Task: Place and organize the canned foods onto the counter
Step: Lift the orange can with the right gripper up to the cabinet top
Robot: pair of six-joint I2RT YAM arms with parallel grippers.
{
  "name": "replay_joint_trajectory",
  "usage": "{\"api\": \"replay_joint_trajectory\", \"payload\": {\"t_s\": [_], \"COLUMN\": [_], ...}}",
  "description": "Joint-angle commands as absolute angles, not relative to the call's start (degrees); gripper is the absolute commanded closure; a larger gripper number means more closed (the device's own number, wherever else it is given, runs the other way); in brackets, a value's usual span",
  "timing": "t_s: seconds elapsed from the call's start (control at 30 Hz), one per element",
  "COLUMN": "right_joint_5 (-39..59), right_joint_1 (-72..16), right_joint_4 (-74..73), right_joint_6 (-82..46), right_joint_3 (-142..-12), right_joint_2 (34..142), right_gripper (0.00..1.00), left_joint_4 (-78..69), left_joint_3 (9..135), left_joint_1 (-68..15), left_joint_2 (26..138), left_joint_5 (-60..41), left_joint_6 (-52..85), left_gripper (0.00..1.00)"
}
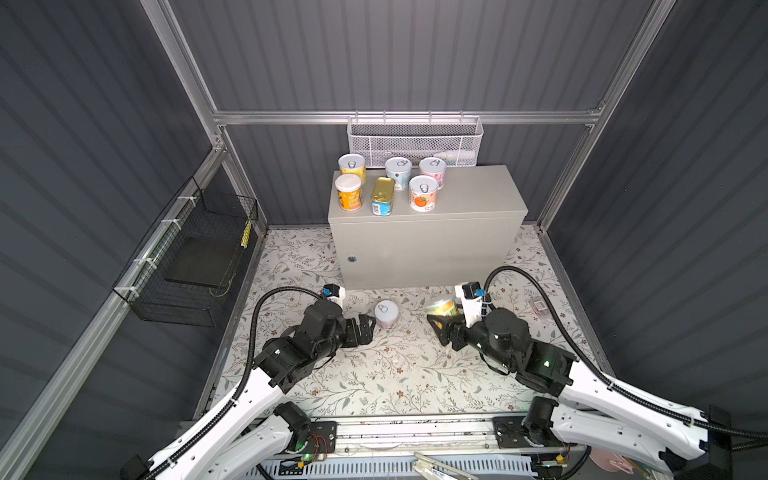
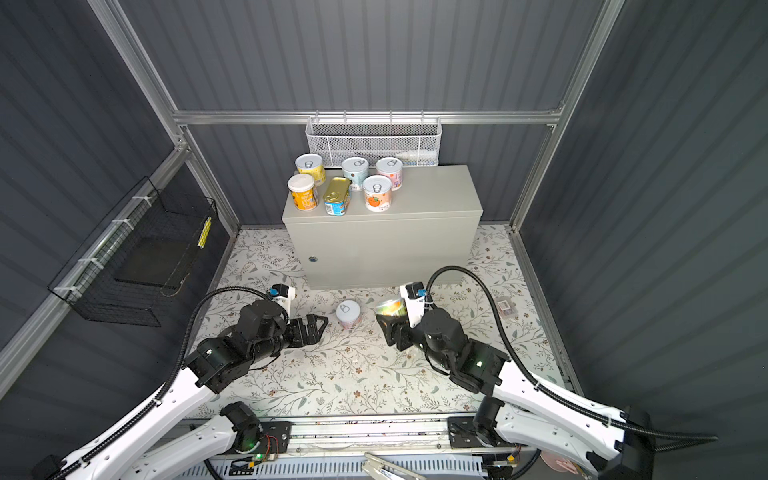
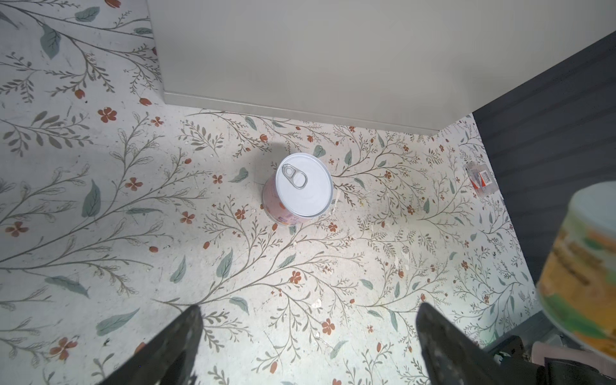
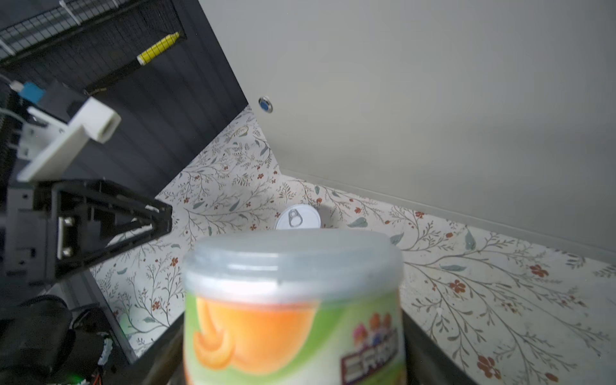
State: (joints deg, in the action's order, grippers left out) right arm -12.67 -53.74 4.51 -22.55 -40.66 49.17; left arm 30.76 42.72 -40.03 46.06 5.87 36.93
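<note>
In both top views I see the grey counter [image 1: 428, 249] at the back of a floral mat [image 1: 374, 382]. Six tins [image 1: 423, 194] are grouped on the left half of its flat top. Five are round and upright, lids up. The sixth is a gold tin [image 1: 382, 192] lying flat, its long axis running front to back. Their labels are yellow, orange, blue and pink, one picturing an orange fruit, and the writing is too small for me to read. A white mesh basket [image 2: 374, 141] hangs behind the counter, and a black wire basket [image 2: 137, 262] hangs on the left wall. On the mat in front of the counter a pink can [image 1: 386, 314] stands upright just beyond my left claw [image 1: 369, 329], whose jaws are spread wide and hold nothing. My right claw [image 1: 441, 318] is clamped on an orange and green can [image 1: 443, 306], which is tilted off upright. In the left wrist view the pink can sits ahead of the wide-apart fingers [image 3: 180, 336], ring pull on top, touching neither, and its side print is unreadable. In the right wrist view the gripped can fills the lower frame with its pale lid pointing away toward the counter. The label shows orange fruit slices on green, with blocky lettering too blurred for me to read.
</note>
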Motion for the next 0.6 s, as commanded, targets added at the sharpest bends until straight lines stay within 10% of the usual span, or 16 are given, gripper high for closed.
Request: {"api": "replay_joint_trajectory", "payload": {"t_s": [0.0, 0.57], "right_joint_5": [-12.61, -7.04], "right_joint_1": [-52.00, -38.03], "right_joint_4": [1.39, 7.00], "right_joint_6": [-22.94, -13.37], "right_joint_3": [-46.03, -71.61], "right_joint_2": [48.87, 57.32], "right_gripper": [0.41, 0.41], "left_joint_4": [30.82, 31.42], "left_joint_3": [40.98, 34.58], "left_joint_1": [-39.90, -39.90], "left_joint_2": [45.24, 41.04], "left_joint_5": [6.04, 4.04], "left_joint_6": [37.72, 38.05], "left_gripper": [0.00, 0.00]}}
